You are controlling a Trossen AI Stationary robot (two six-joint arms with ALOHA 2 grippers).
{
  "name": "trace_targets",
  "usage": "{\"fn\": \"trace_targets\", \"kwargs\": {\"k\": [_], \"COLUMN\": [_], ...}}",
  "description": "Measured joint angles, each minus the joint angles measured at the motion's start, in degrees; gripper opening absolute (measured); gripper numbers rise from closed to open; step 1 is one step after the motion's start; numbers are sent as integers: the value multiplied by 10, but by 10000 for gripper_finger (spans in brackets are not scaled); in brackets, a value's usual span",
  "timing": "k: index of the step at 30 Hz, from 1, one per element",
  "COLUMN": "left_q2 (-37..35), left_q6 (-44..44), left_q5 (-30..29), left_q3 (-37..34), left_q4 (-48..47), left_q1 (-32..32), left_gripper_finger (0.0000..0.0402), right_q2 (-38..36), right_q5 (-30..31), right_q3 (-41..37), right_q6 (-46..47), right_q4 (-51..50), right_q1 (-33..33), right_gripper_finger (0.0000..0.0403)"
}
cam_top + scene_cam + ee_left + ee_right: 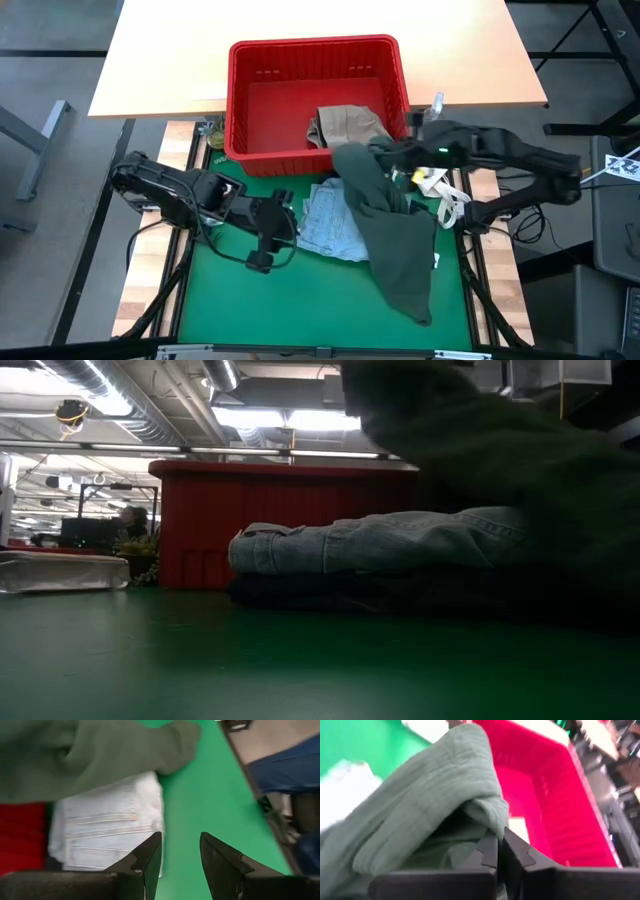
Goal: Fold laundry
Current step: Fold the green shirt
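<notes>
Currently, status of items: light blue denim [330,222], folded, frame centre, stacked on dark navy jeans [330,592]. Dark olive green piece [392,232], unfolded, draped from basket edge toward lower right, pinched at its upper end by right gripper [500,851], fingers pressed together. Beige khaki piece [345,124] lies in red basket [250,100], untouched. Left gripper [180,852], left of centre, spread, empty. Judged roughly half done.

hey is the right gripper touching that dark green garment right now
Touching. In the right wrist view the right gripper has its fingers shut on a fold of the dark green garment near the red basket.
</notes>
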Motion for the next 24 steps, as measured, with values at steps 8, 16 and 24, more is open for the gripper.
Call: {"fn": "trace_targets", "kwargs": {"k": [8, 16, 24], "left_q2": [25, 64, 120], "left_q6": [0, 3, -157], "left_q5": [-66, -94, -132], "left_q3": [0, 0, 0], "left_q4": [34, 131, 252], "left_q1": [0, 5, 30], "left_gripper_finger": [128, 128, 128], "right_q2": [-71, -83, -80], "right_q5": [0, 21, 25], "right_q3": [1, 1, 1], "right_q6": [29, 16, -1], "right_q4": [69, 127, 142], "right_q1": [89, 135, 138], "right_gripper_finger": [9, 8, 6]}}
